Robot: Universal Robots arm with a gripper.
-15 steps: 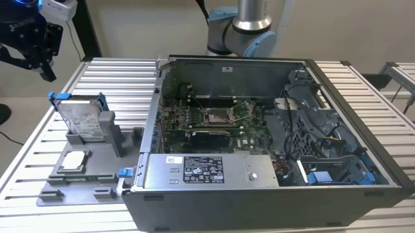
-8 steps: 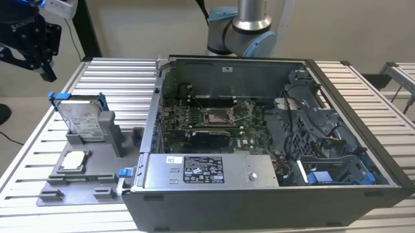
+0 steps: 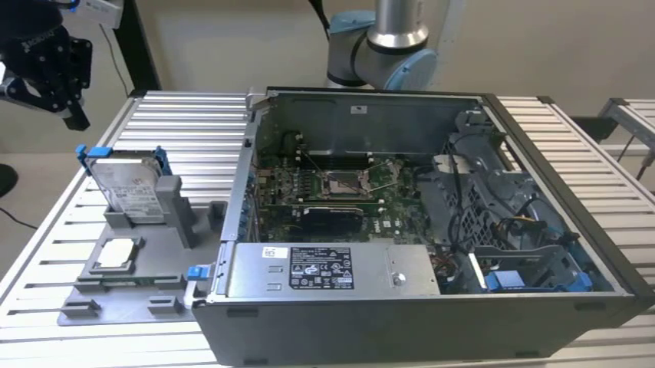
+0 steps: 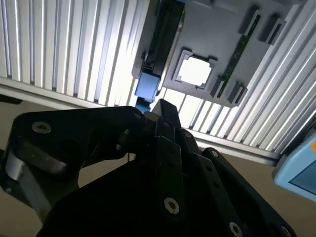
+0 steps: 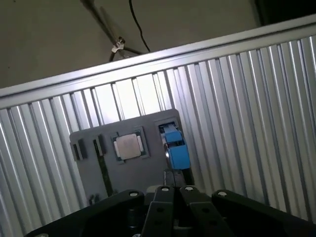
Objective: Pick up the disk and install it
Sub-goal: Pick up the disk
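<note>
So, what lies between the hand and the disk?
Nothing. In the exterior view, the hand hangs above the disk, toward that view's left, with only open air between them.

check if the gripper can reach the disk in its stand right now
Probably yes. The disk stands upright in the grey holder with its blue-framed top exposed. The gripper hangs in open air higher up, toward the exterior view's left, with nothing between them.

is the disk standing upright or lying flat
Upright: in the exterior view the disk stands on edge in a slot of the grey holder, outside the computer case.
</note>
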